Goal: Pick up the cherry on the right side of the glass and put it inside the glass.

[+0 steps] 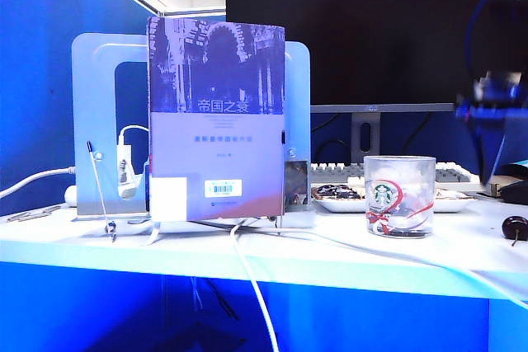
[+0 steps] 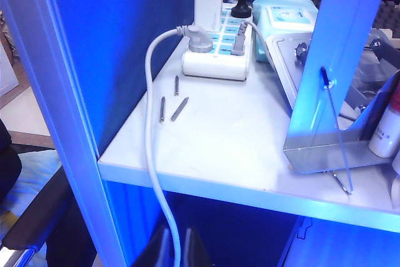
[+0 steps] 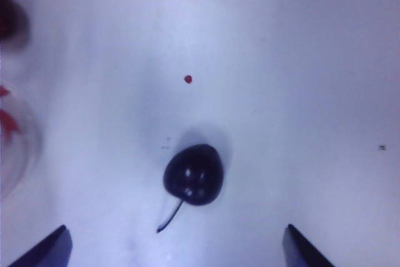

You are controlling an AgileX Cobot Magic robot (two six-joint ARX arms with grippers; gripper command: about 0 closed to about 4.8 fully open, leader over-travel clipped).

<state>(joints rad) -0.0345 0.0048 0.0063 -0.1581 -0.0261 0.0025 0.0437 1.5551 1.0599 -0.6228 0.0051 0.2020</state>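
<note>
The right gripper [image 3: 175, 245] points down at the white tabletop [image 3: 300, 60], jaws spread wide, with the small glossy dark-red cherry [image 3: 194, 174] lying free between and just ahead of its fingertips [image 3: 47, 248]. The exterior view alone shows the short clear logo-printed glass [image 1: 400, 196] whole, well apart from the cherry. The left gripper [image 2: 175, 251] is held higher than the tabletop, jaws nearly together, holding nothing
</note>
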